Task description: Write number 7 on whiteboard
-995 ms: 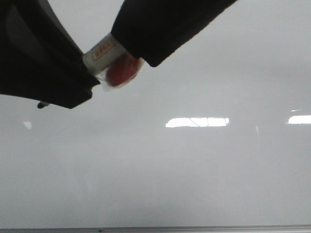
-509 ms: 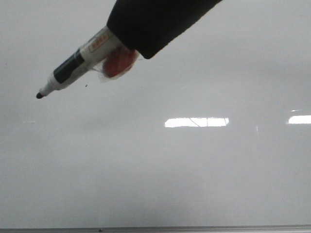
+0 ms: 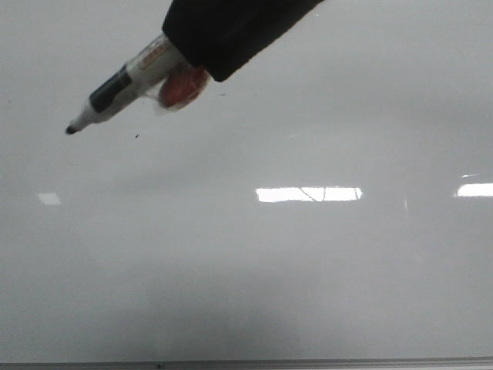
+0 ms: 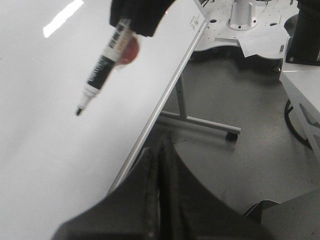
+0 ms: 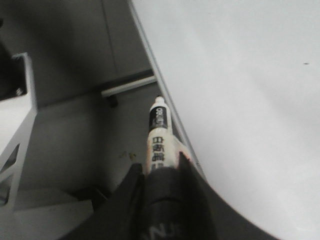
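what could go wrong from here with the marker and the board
The marker tip is in the air, off the whiteboard, with no stroke drawn, so a misjudged approach may leave a faint or broken line. The right gripper holds it far from the tip, so pressing may tilt it in the jaws.

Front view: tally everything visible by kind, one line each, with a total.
Whiteboard: 1
Marker: 1
Right gripper, holding the marker: 1
Red-orange round piece taped to the marker: 1
Drawn strokes of the number 7: 0
Total: 4
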`<action>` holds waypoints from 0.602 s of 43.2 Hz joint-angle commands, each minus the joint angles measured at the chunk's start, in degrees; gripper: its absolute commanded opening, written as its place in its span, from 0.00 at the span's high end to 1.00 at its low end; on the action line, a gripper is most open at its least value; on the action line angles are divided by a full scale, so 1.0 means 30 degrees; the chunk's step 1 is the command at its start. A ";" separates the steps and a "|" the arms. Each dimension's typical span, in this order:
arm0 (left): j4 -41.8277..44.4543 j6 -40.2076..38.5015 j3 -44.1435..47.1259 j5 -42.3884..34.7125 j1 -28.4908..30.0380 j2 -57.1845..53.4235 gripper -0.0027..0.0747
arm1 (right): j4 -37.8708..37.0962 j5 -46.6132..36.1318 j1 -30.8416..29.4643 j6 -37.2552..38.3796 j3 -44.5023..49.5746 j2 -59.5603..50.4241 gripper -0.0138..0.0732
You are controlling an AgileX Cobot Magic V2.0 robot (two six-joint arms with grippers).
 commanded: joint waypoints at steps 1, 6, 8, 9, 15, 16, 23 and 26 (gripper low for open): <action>-0.0171 -0.0167 -0.0496 -0.1692 -0.0063 0.0133 0.99 | 0.0378 -0.3167 -0.1275 0.1589 -0.0592 0.0264 0.91; -0.0171 -0.0167 -0.0496 -0.1779 -0.0063 0.0133 0.99 | 0.0395 -0.3480 -0.3032 0.2058 -0.1624 0.1578 0.91; -0.0171 -0.0167 -0.0496 -0.1779 -0.0063 0.0133 0.99 | 0.0410 -0.3435 -0.3575 0.2058 -0.2227 0.2275 0.91; -0.0171 -0.0167 -0.0496 -0.1779 -0.0063 0.0133 0.99 | 0.0480 -0.3435 -0.3811 0.2058 -0.2492 0.2535 0.91; -0.0171 -0.0167 -0.0496 -0.1779 -0.0063 0.0133 0.99 | 0.0720 -0.3435 -0.4318 0.2058 -0.4630 0.4434 0.91; -0.0171 -0.0167 -0.0496 -0.1779 -0.0063 0.0133 0.99 | 0.0720 -0.3421 -0.4318 0.2058 -0.4916 0.4783 0.91; -0.0171 -0.0167 -0.0496 -0.1779 -0.0063 0.0133 0.99 | 0.0757 -0.2925 -0.4318 0.2058 -0.7003 0.6932 0.91; -0.0171 -0.0167 -0.0496 -0.1779 -0.0063 0.0133 0.99 | 0.0757 -0.2972 -0.4318 0.2058 -0.7491 0.7582 0.91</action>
